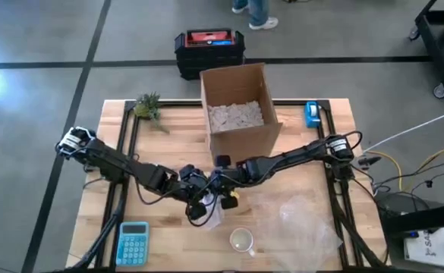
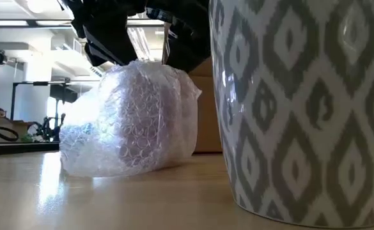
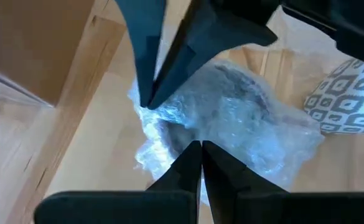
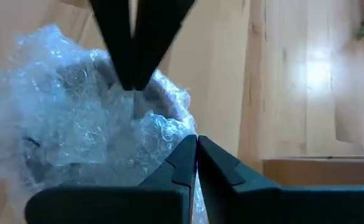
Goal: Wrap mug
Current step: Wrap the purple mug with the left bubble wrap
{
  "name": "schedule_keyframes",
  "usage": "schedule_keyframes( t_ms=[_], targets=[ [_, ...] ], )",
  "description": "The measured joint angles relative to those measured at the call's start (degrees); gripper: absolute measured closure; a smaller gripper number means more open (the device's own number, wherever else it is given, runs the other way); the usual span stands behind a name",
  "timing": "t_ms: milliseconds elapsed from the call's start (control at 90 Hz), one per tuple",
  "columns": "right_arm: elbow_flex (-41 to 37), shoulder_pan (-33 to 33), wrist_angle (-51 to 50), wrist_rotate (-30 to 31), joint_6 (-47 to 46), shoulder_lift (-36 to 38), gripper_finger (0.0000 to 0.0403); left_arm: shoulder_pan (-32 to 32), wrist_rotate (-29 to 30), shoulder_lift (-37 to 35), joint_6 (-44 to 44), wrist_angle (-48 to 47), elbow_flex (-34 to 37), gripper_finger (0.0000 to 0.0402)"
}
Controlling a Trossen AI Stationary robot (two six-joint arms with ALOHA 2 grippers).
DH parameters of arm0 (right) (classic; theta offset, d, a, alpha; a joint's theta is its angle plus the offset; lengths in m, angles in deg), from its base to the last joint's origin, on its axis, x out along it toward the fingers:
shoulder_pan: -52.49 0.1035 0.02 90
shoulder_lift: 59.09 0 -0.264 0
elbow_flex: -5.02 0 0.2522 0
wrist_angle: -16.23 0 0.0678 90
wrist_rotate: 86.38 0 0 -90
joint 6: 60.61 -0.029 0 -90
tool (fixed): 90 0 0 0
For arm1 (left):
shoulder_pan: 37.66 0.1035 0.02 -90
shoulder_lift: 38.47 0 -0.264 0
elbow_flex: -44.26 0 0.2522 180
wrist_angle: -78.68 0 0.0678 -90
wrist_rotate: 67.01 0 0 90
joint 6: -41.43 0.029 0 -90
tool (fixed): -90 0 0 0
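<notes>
Both tools meet over a bubble-wrapped bundle (image 1: 209, 206) at lower centre of the high view. The left tool (image 3: 201, 146) has its fingers pressed together, pinching the wrap's edge; the right tool (image 4: 196, 140) is likewise closed, nipping the bubble wrap from the opposite side. In the low view the bundle sits on the table (image 2: 110, 204) at centre left, with a patterned mug (image 2: 302, 108) filling the right of the frame. A cardboard box (image 1: 238, 106) stands at upper centre, a blue calculator (image 1: 133, 243) at lower left.
</notes>
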Motion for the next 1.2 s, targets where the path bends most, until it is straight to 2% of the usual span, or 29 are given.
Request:
schedule_keyframes(
  t_ms=[256,389,756,1200],
  targets=[
    [0.16,0.2,-0.75,0.55,0.59,2.07,0.0401,0.11,0.25,0.0,-0.04,0.4,0.0,0.0402],
    [0.07,0.28,-0.98,-1.37,-0.52,1.72,0.0401,0.11,0.25,0.0,-0.1,0.2,0.0,0.0402],
    [0.02,0.97,0.34,-1.68,-1.42,-0.79,0.0401,0.04,0.21,0.0,-0.11,-0.53,0.07,0.0402],
    [-0.1,1.33,0.02,-1.82,-1.31,0.93,0.0401,0.04,0.35,0.02,-0.07,0.16,0.09,0.0402]
  ],
)
